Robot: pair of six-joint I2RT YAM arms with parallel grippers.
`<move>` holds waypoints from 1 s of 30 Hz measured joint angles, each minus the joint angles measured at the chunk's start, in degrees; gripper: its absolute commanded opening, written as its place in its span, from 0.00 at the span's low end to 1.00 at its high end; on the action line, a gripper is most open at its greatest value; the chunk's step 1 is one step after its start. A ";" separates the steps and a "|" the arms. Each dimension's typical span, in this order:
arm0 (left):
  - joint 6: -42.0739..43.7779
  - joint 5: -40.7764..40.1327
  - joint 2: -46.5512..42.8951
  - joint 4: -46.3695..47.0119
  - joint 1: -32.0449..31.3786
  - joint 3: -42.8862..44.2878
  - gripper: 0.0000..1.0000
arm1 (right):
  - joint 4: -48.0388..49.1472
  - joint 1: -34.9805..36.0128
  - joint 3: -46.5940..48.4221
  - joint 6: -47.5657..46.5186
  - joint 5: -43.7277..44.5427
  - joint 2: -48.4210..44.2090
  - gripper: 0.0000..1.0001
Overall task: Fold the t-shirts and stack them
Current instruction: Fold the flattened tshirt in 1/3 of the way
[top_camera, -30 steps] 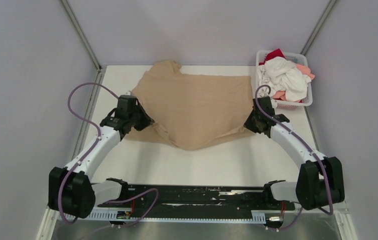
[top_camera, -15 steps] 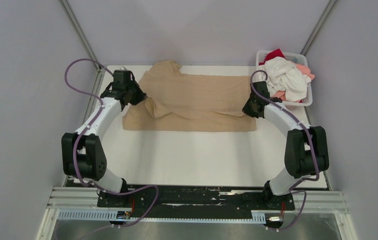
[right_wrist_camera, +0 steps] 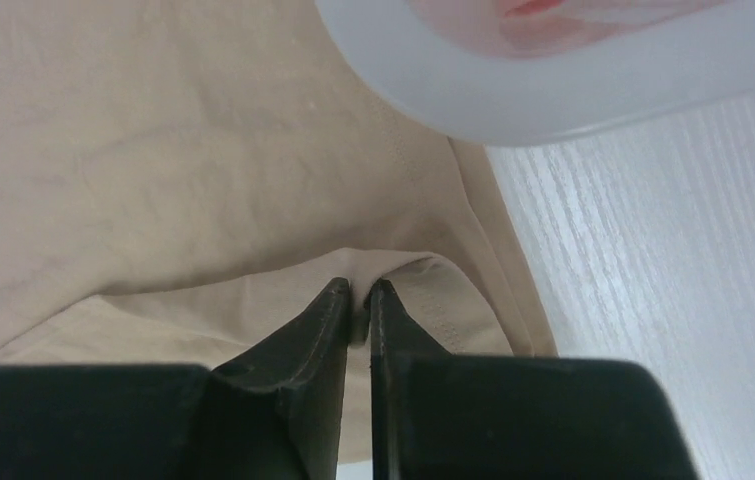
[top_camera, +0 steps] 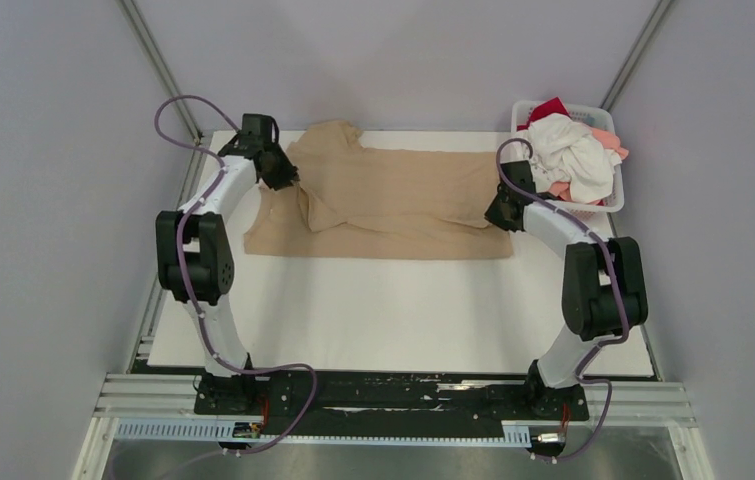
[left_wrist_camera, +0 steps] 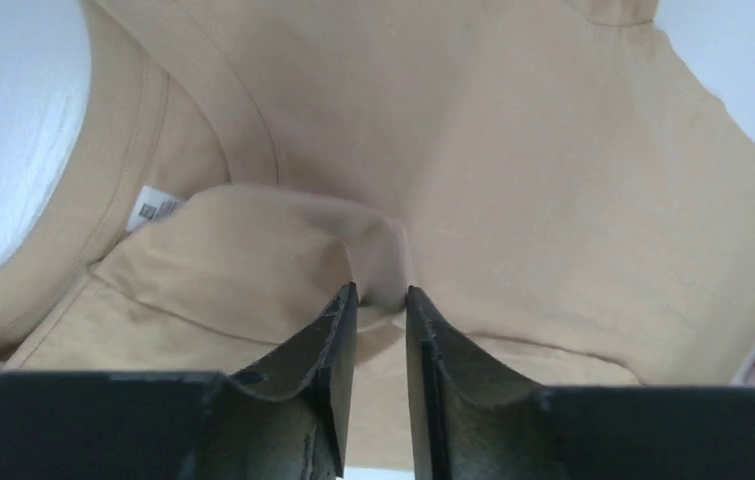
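Note:
A large tan t-shirt (top_camera: 393, 195) lies at the back of the table, its near strip folded in toward the middle. My left gripper (top_camera: 285, 178) is opening to let go of a pinch of its cloth (left_wrist_camera: 381, 262) near the collar and label. My right gripper (top_camera: 499, 215) is starting to open on a fold of the same shirt (right_wrist_camera: 253, 150) at its right edge, beside the basket. White (top_camera: 565, 152), coral-pink (top_camera: 609, 138) and red (top_camera: 550, 108) t-shirts lie heaped in the basket.
The white lattice basket (top_camera: 613, 197) stands at the back right corner, its rim (right_wrist_camera: 513, 95) close above my right gripper. White table surface (top_camera: 393, 310) lies in front of the shirt. Grey walls and metal posts enclose the back.
Both grippers carried the shirt's near edge away from me, to about the middle of the shirt. The shirt went from draped and lifted to folded flat. Both arms now reach far back.

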 measured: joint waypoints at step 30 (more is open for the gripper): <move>-0.33 20.50 1.95 10.73 1.03 -15.74 1.00 | 7.06 10.99 -7.34 -7.34 -8.28 -1.11 1.00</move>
